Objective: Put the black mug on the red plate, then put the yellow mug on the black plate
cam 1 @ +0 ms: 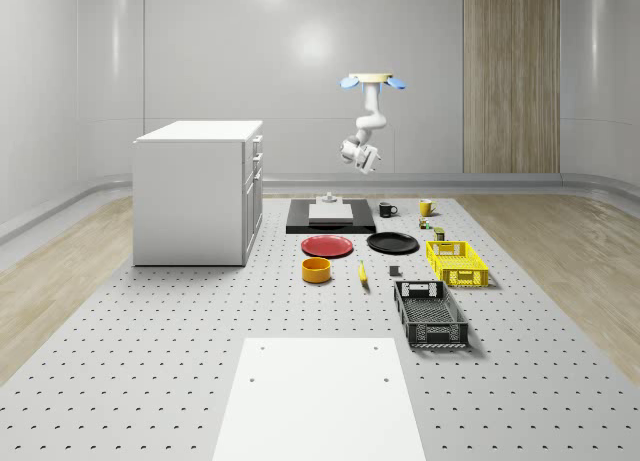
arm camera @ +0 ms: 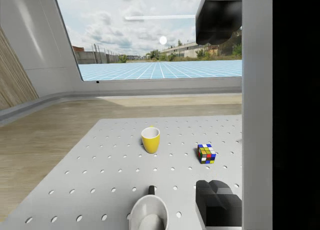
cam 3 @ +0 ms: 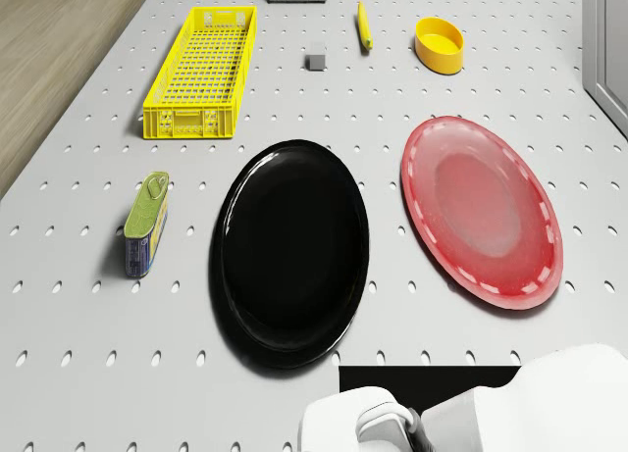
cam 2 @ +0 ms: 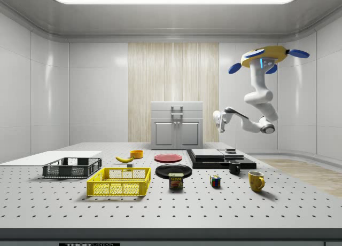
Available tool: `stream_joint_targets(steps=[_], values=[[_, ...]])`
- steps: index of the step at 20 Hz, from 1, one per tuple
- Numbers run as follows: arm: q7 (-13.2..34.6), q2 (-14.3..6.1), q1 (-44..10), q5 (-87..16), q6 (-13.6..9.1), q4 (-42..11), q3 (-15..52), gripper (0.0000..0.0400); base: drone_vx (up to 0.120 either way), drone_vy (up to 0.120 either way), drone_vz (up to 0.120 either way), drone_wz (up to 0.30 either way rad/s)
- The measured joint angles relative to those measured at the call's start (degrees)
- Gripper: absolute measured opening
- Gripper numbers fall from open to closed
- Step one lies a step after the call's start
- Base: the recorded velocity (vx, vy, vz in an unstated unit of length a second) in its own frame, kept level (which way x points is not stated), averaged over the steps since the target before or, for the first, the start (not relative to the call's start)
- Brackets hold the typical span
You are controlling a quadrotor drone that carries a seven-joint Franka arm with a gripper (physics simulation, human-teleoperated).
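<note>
The black mug (cam 1: 387,209) (cam 2: 234,167) stands on the table beside a black platform, and the yellow mug (cam 1: 425,207) (cam 2: 256,181) (arm camera: 150,139) stands a little further out. The red plate (cam 1: 328,245) (cam 3: 481,209) and the black plate (cam 1: 392,243) (cam 3: 291,251) lie side by side, both bare. My drone (cam 1: 372,79) (cam 2: 265,58) hovers high over the mugs' end of the table. The gripper (cam 2: 217,121) (arm camera: 215,110) hangs well above the platform, open, with nothing between its fingers. A pale-looking mug with a dark handle (arm camera: 149,215) sits below it.
A Rubik's cube (cam 2: 215,181) (arm camera: 206,153) and a can (cam 2: 176,181) (cam 3: 146,224) lie near the plates. The yellow crate (cam 1: 457,262), black crate (cam 1: 430,314), yellow bowl (cam 1: 316,270) and banana (cam 1: 362,272) sit further along. A white cabinet (cam 1: 197,191) stands at the whole-scene view's left.
</note>
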Motion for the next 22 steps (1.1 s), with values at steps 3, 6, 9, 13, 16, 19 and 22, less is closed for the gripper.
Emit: stream_joint_targets(steps=[3,6,9,13,16,19,22], values=[[7.3,-2.3,-9.4,-13.3,-3.9,-6.6,6.8,0.04,0.0,0.0,-0.12,0.0],[13.0,-4.4,-17.6,-21.3,-7.8,-9.9,11.5,0.04,-0.067,0.0,-0.12,0.0],[17.0,-6.3,-23.5,-25.4,-10.5,-11.4,14.5,0.04,-0.12,0.0,-0.12,0.0],[20.2,-8.3,-28.5,-27.7,-12.3,-12.1,16.9,0.04,-0.12,0.0,-0.12,0.0],[21.7,-9.6,-30.7,-28.3,-12.7,-12.3,18.0,0.04,-0.12,0.0,-0.12,0.0],[22.8,-10.8,-32.1,-28.4,-12.6,-12.4,18.8,0.04,-0.067,0.027,-0.12,0.0],[23.5,-11.8,-33.1,-28.2,-12.2,-12.4,19.4,0.04,0.0,0.12,-0.12,0.0]])
